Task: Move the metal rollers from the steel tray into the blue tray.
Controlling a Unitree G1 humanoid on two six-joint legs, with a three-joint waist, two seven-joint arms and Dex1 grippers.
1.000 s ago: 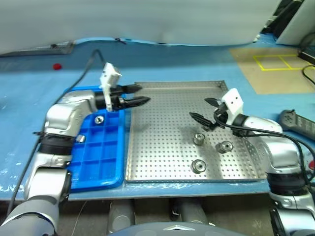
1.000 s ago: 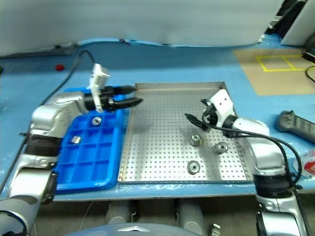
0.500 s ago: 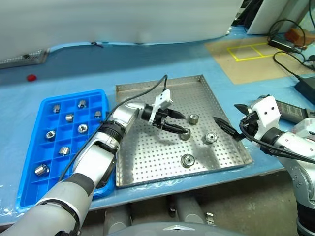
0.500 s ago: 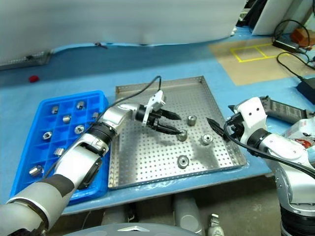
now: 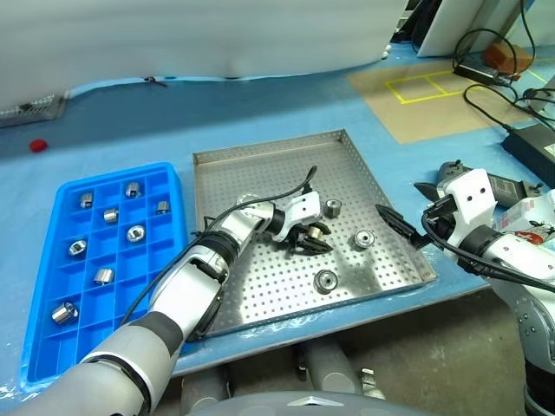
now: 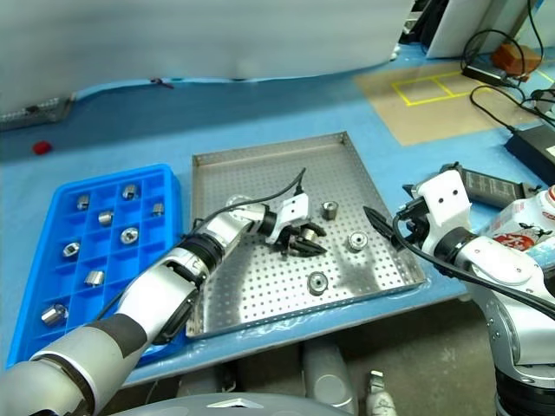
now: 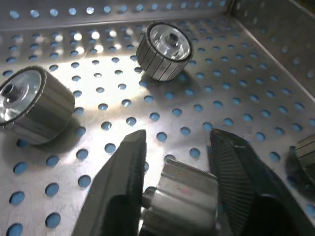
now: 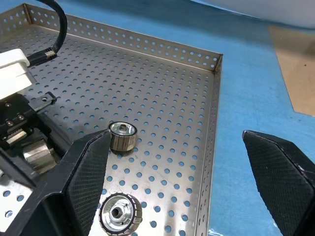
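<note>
Left gripper (image 7: 179, 162) clamped on a roller in the steel tray (image 5: 260, 165).

The right gripper (image 5: 401, 224) hangs spread wide and empty over the tray's right rim. Three loose metal rollers (image 5: 325, 280) lie on the perforated floor, toward the right side. Beside the tray's left edge, the blue tray (image 5: 52, 251) holds more rollers in its compartments.

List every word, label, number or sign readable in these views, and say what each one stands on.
Readable text: none.
Bottle with a red and white label at the right edge, beside the right arm: print too small and blurred to read.
Yellow tape lines on the tan floor mat: a plain outline of boxes, no lettering.
Steel tray, blue tray and metal rollers: no markings visible.
</note>
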